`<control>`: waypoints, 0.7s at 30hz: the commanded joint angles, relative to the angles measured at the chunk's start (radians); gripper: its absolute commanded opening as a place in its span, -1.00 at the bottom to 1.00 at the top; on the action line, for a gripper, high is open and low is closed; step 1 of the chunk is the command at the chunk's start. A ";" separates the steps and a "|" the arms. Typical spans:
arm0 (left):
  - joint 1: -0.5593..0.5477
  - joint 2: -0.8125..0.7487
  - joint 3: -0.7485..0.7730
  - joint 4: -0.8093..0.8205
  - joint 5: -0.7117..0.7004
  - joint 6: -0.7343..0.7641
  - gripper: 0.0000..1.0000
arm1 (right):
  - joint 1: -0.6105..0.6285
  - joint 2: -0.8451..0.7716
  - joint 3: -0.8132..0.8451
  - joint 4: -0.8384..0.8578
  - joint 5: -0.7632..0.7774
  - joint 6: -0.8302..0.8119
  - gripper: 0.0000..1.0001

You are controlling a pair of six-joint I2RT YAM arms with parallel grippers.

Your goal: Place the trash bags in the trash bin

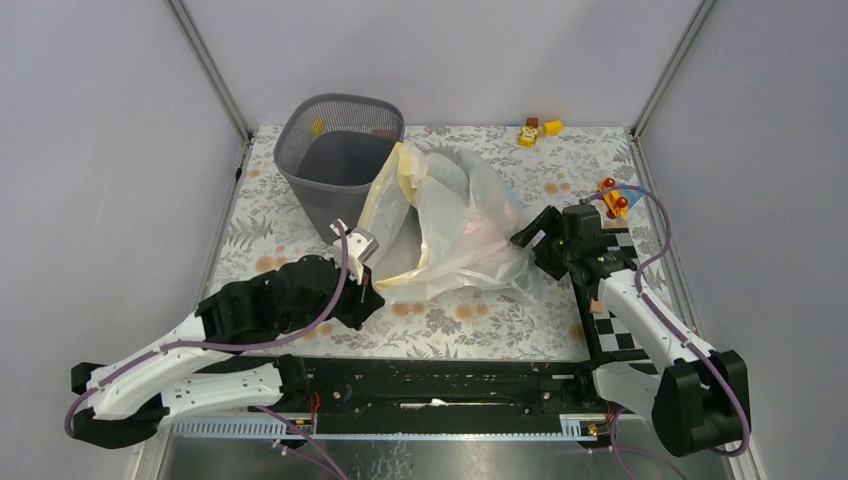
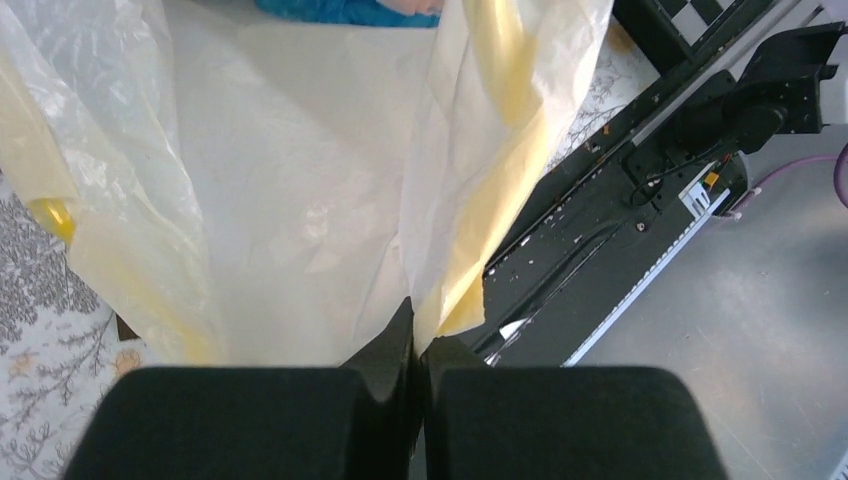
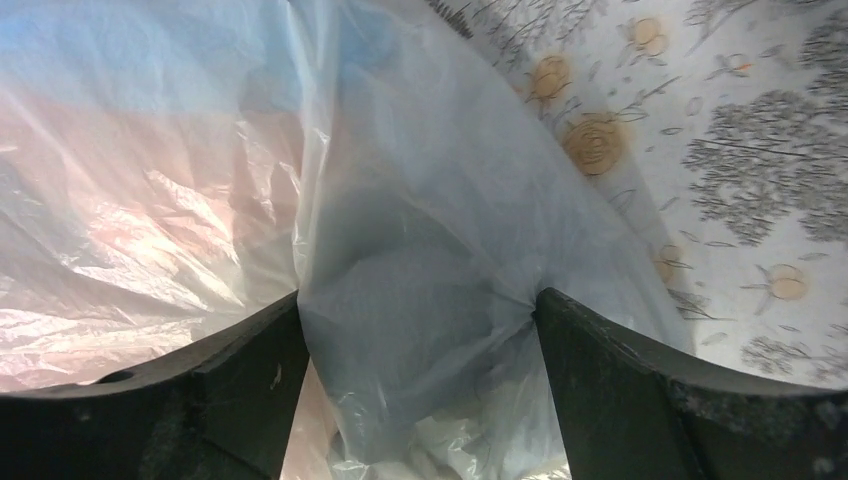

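1. Pale pink, crinkly translucent film of the trash bags shows through the bigger clear plastic bag with a cream-yellow band. They lie inside it on the floral-patterned table.
2. On my top view, the dark grey mesh trash bin stands upright at the far left corner. The bag's yellow-banded mouth is just beside its right wall, but I cannot tell whether they touch.
3. My left gripper is pinched tight on the cream-yellow band at the near edge of the bag's mouth. The left wrist view shows the jaws closed with the film between them.
4. My right gripper sits at the bag's right end, spread wide. Clear film bulges between its fingers and presses against both inner edges. Pink film lies behind it on the left of that view.
5. Small yellow toy blocks sit at the far edge, well apart from the bin.
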 commanded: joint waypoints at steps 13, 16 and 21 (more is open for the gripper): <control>-0.002 0.061 -0.112 0.221 0.124 -0.014 -1.00 | -0.001 0.042 0.109 0.048 0.025 -0.163 -0.45; -0.002 0.129 -0.185 0.365 0.174 -0.009 -1.00 | -0.001 0.094 0.195 0.053 0.065 -0.245 -0.76; -0.001 0.324 -0.291 0.656 0.167 -0.034 -1.00 | -0.006 0.204 0.374 0.052 0.217 -0.370 -1.00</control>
